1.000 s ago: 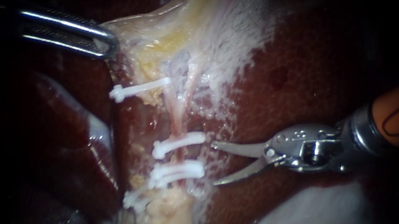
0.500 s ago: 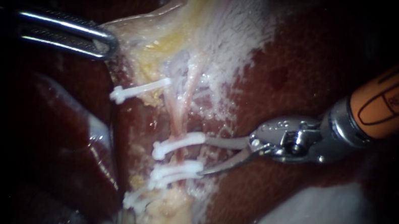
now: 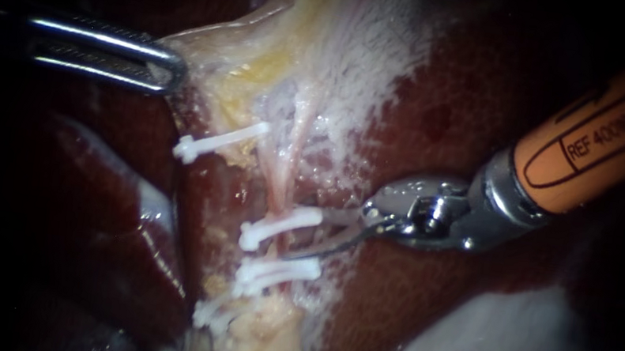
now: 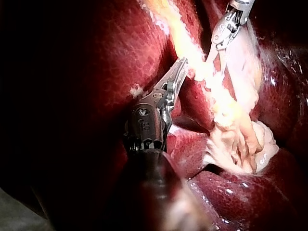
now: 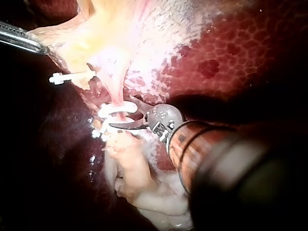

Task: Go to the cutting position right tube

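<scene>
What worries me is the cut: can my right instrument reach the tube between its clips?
Probably yes: the right instrument, open, sits at the tube between the upper clip and the lower clip; nothing blocks it. The left instrument grips tissue well aside.

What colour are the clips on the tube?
White. The clips show best in the endoscope view.

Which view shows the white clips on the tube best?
The endoscope view: the clips lie separate and plain along the tube. The right wrist view shows the lower ones bunched against the right instrument. The left wrist view shows none I can make out.
</scene>
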`<state>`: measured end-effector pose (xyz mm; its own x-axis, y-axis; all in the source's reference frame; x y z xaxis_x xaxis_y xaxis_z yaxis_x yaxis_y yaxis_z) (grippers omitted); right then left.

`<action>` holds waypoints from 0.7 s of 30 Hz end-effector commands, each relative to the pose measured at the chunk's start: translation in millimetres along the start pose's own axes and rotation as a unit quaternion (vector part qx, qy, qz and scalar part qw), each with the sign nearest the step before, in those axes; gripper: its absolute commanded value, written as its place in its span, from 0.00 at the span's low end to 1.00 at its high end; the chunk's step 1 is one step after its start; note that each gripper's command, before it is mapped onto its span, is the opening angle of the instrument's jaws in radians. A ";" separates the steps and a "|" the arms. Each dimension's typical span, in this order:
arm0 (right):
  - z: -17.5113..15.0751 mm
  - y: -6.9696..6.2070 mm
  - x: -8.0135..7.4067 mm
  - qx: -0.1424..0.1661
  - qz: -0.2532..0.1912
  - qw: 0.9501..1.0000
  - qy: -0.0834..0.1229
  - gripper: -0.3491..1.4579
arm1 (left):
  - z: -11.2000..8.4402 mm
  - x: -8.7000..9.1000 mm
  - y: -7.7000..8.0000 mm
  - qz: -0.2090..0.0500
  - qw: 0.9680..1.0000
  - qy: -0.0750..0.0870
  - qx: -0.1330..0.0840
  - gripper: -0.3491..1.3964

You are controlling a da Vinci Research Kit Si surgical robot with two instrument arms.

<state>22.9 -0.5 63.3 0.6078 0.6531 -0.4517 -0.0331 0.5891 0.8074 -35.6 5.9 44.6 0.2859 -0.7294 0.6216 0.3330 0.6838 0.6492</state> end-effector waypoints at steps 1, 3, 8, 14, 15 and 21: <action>0.1 0.0 -0.1 0.002 0.001 1.000 -0.002 0.50 | 0.1 0.1 0.0 0.000 1.000 0.000 0.000 0.00; 0.3 0.0 -0.2 0.005 0.003 1.000 -0.005 0.47 | 0.1 0.1 0.0 0.000 1.000 0.000 0.000 0.00; 0.8 0.1 -0.5 0.013 0.004 1.000 -0.011 0.41 | 0.1 0.1 0.0 0.000 1.000 0.000 0.000 0.00; 1.4 -0.2 -0.3 0.015 0.008 1.000 -0.014 0.32 | 0.2 0.1 -0.1 0.000 1.000 0.000 -0.001 0.00; 1.5 -0.3 -0.2 0.015 0.008 1.000 -0.014 0.32 | 0.2 0.1 -0.1 0.000 1.000 0.000 -0.001 0.00; 2.2 -0.5 0.3 0.017 0.007 1.000 -0.015 0.31 | 0.3 0.1 -0.1 0.000 1.000 0.000 -0.001 0.00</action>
<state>24.9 -1.7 63.6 0.6320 0.6457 -0.4286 -0.0149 0.5630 0.8263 -35.9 5.7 44.7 0.2859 -0.7290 0.6219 0.3350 0.6841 0.6479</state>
